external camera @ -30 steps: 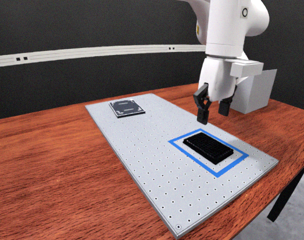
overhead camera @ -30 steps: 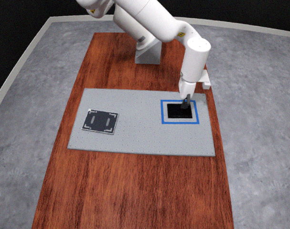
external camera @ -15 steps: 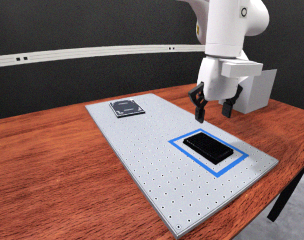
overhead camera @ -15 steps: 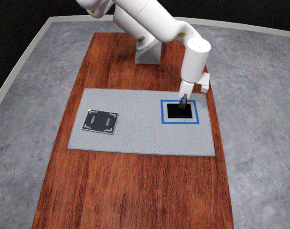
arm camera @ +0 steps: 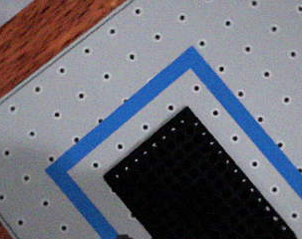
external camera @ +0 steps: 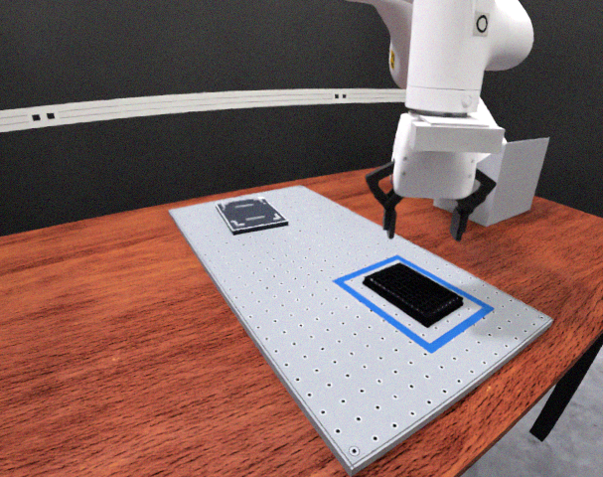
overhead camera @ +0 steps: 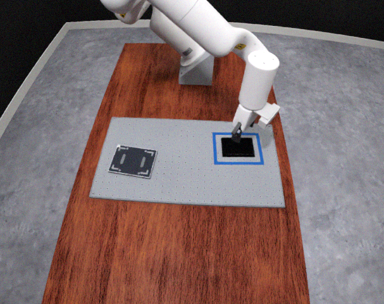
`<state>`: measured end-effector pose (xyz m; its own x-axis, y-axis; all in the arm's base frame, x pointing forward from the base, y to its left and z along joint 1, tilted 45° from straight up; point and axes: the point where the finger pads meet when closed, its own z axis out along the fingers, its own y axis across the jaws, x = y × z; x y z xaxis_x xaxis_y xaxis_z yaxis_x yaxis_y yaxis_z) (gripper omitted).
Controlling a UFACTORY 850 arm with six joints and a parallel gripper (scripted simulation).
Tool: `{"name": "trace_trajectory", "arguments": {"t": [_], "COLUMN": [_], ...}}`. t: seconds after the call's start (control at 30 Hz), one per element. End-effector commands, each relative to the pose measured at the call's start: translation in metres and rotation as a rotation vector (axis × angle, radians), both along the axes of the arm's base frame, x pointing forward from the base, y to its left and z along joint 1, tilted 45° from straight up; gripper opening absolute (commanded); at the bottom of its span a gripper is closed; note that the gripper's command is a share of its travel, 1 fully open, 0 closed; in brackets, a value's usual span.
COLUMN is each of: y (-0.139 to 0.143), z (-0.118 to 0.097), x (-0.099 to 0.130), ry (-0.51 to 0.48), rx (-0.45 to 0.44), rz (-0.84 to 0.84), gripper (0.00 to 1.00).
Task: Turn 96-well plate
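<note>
The black 96-well plate lies flat on the grey perforated board, inside a blue marked rectangle at the right. The plate nest N1, a dark square with white corner locators, sits on the left of the board with nothing in it. My gripper is open and empty. It hangs above the plate's far end, clear of it. I cannot make out the plate's cut-off corner.
The board lies on a wooden table. The arm's white base block stands behind the board. The table's right edge runs close to the blue rectangle.
</note>
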<state>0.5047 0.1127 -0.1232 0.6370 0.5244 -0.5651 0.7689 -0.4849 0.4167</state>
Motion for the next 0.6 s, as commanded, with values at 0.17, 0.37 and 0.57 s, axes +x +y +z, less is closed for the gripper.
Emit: {"name": "trace_trajectory", "arguments": {"t": [0.17,0.37,0.57], "y": [0.0009,0.0009,0.0009], "z": [0.0006,0.0006,0.0006], "x": [0.0008,0.0008,0.0008], "ry": [-0.277,-0.371,-0.510], "rx": [-0.019,-0.025,-0.034], "rz": [-0.253,-0.348,-0.491], "gripper": [1.00,1.00,1.00]}}
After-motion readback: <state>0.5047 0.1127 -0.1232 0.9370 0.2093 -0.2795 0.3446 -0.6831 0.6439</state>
